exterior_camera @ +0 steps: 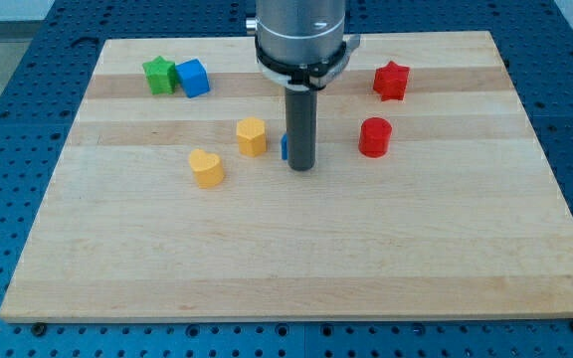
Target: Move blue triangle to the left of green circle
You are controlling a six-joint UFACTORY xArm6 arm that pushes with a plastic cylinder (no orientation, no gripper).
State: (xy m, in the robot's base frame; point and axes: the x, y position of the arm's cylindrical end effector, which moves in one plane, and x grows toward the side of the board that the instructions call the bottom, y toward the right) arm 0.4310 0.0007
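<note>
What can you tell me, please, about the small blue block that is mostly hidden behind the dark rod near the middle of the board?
Only a thin sliver of the small blue block shows, peeking out at the view's left of the dark rod, which covers the rest, so its shape cannot be made out. It looks like smooth plastic and sits on the light wooden board, right of the yellow block. My tip is directly in front of it, apparently touching or nearly so.

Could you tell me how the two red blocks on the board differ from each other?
The red star has a pointed outline, while the red cylinder is round. The red star sits nearer the view's top; the red cylinder lies below it, closer to my tip, which is to its left. Both share the same red and similar size.
</note>
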